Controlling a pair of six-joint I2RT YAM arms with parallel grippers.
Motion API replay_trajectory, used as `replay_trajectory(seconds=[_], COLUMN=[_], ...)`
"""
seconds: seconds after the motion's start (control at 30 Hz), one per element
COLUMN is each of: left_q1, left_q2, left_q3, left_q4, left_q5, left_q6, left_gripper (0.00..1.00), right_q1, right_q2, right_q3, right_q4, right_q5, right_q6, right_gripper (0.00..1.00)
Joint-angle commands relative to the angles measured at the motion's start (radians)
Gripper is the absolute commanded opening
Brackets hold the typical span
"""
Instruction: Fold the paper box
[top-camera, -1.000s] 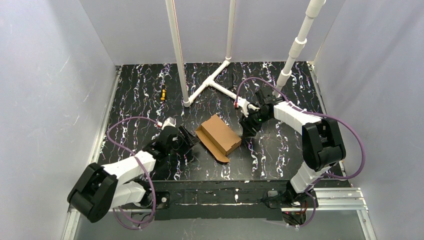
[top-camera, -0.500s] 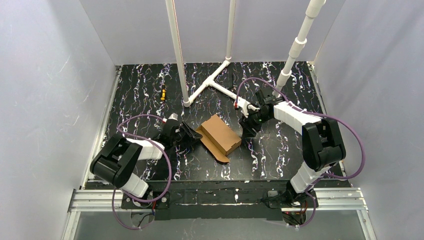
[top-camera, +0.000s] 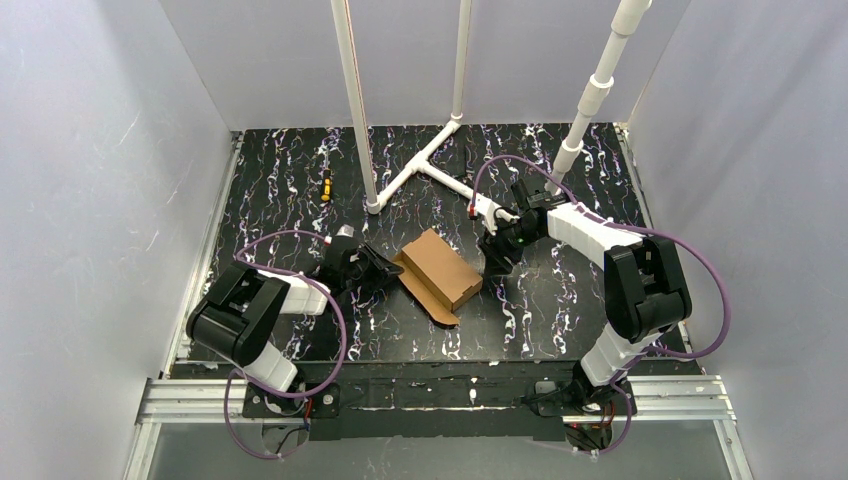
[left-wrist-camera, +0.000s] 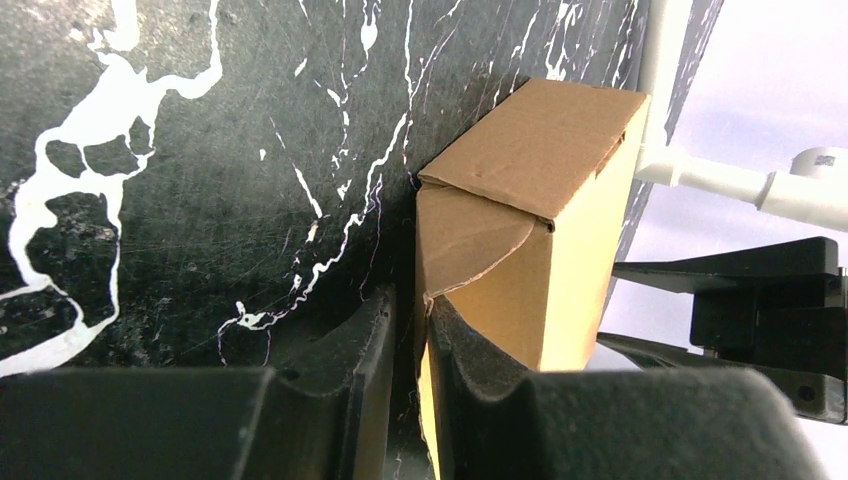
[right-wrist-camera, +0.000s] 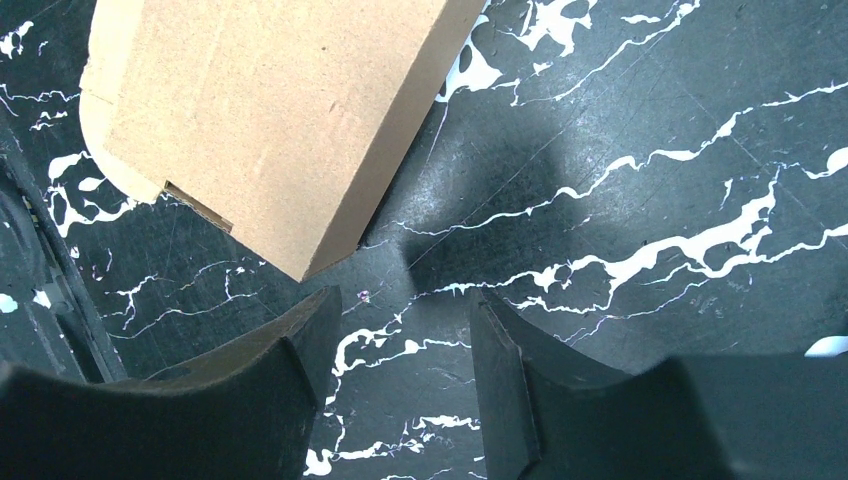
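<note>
At 9 o'clock of the paper box (top-camera: 440, 268), overhead view: the left gripper (left-wrist-camera: 410, 310) is straddling the box's rounded end flap (left-wrist-camera: 470, 240). Its jaws are standing a narrow slit apart with the cardboard edge between them. Whether the pads are biting yet, I cannot tell; a dark sliver is showing on one side. At the box's 3 o'clock the right gripper (right-wrist-camera: 400, 340) is hovering, jaws apart and holding nothing. The box corner is lying just beyond one fingertip, not touching.

The box is sitting near the centre of the black marbled table (top-camera: 270, 200), mostly formed, with a long flap (top-camera: 425, 295) sticking out along its 7 o'clock side.

Judgement, step in hand: taking hold of the end flap to tuck it in. To do it well:
- Bite close to the crease, not at the flap's tip, so the board is bending at the score and not buckling.
- Brace the 3 o'clock wall with the right gripper so the box is not sliding.
- Swing the flap about its crease; no dragging.

Count:
- paper box: one
- grippers: two
- upright white pipes (top-camera: 352, 100): three, at 12 o'clock
- small yellow-and-black tool (top-camera: 324, 185): one, at 10 o'clock
</note>
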Motion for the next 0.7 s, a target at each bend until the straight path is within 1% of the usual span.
replay_trajectory(seconds=[0.0,0.2,0.57,0.67], left_q1=[0.010,0.017,0.045,0.056], left_q2=[-0.008,-0.023,-0.013,-0.019], left_q3=[0.018,0.022,0.026,0.024], left_q4=[0.010,0.010,0.009,0.009], left_q5=[0.026,0.041,0.066,0.098], left_q6=[-0.021,-0.033,-0.059,-0.042], left_gripper=[0.16,0.15,0.08,0.16], right_q1=[-0.004,-0.004,-0.004,-0.004], right_q2=[-0.014,-0.014,-0.016,-0.017], right_q3=[0.032,0.031,0.032,0.034], right_q4=[-0.018,-0.018,-0.021,-0.027], right_q5=[-0.029,-0.030,-0.032,-0.036], right_q6=[-0.018,-0.018,-0.021,-0.025], right_gripper=[0.59,0.59,0.59,0.59])
